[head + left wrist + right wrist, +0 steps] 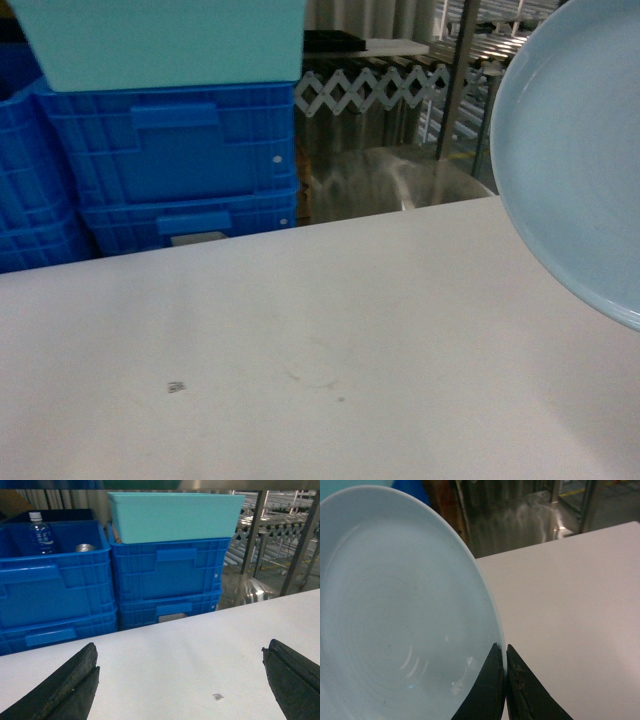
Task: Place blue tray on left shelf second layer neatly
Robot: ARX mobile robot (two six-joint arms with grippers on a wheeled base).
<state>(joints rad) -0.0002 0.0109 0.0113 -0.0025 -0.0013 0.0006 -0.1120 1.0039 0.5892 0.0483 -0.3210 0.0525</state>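
Crates (170, 160): at ten o'clock in our head view we see stacked blue ones, a teal box (160, 40) on top.
Left gripper (180, 680): released, jaws wide apart over the bare white bench (300, 350).
Steel rack (470, 60): at one o'clock, beyond the bench edge.
Blue tray (570, 150): at three o'clock, raised off the bench, tilted up.
Right gripper (505, 680): clenched on the tray's rim.
Advice: we judge levelling the tray before sliding it onto the tier keeps it neat.

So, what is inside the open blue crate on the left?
Inside the blue crate, a clear water bottle and a metal can top show. The front wall hides whatever lies lower.
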